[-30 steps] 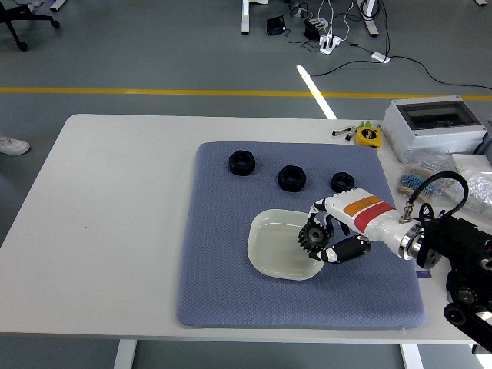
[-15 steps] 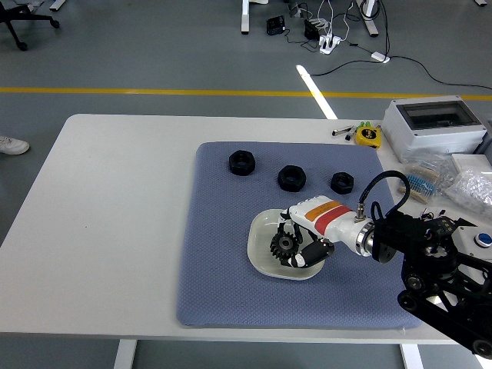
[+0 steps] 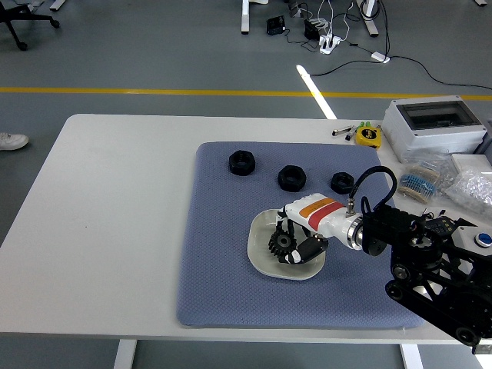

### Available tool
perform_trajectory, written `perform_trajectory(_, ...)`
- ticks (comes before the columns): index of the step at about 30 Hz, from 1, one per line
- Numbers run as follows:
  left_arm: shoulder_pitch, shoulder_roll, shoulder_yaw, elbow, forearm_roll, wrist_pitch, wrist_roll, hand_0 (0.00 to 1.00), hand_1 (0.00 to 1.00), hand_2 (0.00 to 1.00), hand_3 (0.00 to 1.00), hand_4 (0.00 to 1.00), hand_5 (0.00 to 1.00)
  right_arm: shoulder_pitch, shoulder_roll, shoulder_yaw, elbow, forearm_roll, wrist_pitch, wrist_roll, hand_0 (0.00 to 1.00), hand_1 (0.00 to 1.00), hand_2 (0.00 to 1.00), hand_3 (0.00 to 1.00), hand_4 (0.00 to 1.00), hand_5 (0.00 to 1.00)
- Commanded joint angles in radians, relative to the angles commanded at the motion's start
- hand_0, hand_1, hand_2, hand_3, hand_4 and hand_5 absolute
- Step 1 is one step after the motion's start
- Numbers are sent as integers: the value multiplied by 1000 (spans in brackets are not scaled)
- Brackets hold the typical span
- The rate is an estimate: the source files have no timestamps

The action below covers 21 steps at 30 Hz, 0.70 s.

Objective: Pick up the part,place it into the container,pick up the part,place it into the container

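My right hand [image 3: 287, 241] reaches in from the right over the white container [image 3: 261, 257] in the middle of the blue-grey mat [image 3: 223, 231]. Its fingers are curled around a black gear-shaped part [image 3: 278, 244], held low inside the container. Three black nut-like parts lie in a row at the mat's far side: one at the left [image 3: 242, 162], one in the middle [image 3: 292, 177], one at the right [image 3: 342, 182]. The left arm does not show.
A grey electrical box [image 3: 434, 127] stands at the table's far right, with a yellow tape measure [image 3: 368, 136] beside it and bags of small items [image 3: 461, 184] in front. My right arm's black frame [image 3: 438, 284] fills the lower right corner.
My right hand carried the gear leftward from the container's right rim to over its middle, then lowered slightly into it. The three nut parts stayed put.
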Motion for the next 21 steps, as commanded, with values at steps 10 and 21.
perform_trajectory(10, 1, -2, -4, 0, 3, 0, 1, 704, 650, 680, 579, 670, 625, -6, -11, 27, 5, -30, 2, 11, 196, 381, 675, 809, 998, 449)
perform_trajectory(21, 2, -1, -1, 1, -1, 1, 0, 704, 652, 679, 579, 669, 625, -25, -80, 209, 76, -56, 10, -1, 202, 385, 665, 784, 998, 454)
